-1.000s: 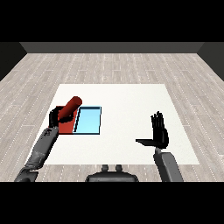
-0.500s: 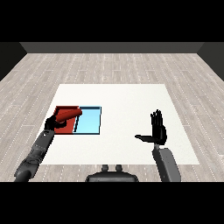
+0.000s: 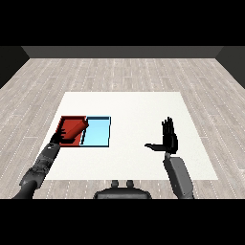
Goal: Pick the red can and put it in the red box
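The red can (image 3: 79,126) lies tilted low over the red tray (image 3: 65,120), and its red merges with the tray's. Its far end reaches the edge shared with the light blue tray (image 3: 98,132). My left hand (image 3: 58,138) is at the red tray's near left corner, fingers spread beside the can's near end. My right hand (image 3: 168,139) is held up over the table's right half, fingers straight and thumb out to the left, holding nothing.
The two trays lie side by side on the left part of the white table (image 3: 139,110). Grey wooden floor surrounds the table.
My left hand has come down and back toward me with the red can, from raised above the trays to low over the red tray. The right hand has moved a little forward and to the left.
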Tool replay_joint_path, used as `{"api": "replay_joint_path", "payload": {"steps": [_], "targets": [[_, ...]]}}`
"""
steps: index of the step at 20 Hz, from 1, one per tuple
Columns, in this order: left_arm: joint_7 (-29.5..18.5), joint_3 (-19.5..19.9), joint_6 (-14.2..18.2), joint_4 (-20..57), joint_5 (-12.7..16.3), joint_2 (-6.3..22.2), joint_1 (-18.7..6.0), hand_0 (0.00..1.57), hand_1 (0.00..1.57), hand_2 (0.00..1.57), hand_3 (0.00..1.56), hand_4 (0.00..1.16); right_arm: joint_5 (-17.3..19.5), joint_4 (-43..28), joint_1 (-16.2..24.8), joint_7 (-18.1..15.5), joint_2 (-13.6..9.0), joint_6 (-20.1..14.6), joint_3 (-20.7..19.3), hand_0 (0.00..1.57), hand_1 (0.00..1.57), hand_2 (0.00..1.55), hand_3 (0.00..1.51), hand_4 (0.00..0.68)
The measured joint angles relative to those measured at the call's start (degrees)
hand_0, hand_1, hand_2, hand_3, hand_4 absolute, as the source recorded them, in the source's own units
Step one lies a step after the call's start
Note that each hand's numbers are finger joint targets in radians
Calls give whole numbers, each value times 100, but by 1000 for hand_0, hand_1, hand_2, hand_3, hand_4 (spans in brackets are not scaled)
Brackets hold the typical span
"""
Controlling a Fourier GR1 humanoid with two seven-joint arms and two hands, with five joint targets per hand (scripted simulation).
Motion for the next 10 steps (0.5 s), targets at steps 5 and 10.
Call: {"api": "replay_joint_path", "payload": {"steps": [5,10], "targets": [[-732,722,-52,-241,656,37,-123,0,0,0,0,0,-54,16,46,-52,13,96,-25,0,0,0,0,0],[-2070,1600,-815,-1091,1611,-199,-118,0,0,0,0,0,-157,39,48,-116,-3,260,-60,0,0,0,0,0]]}}
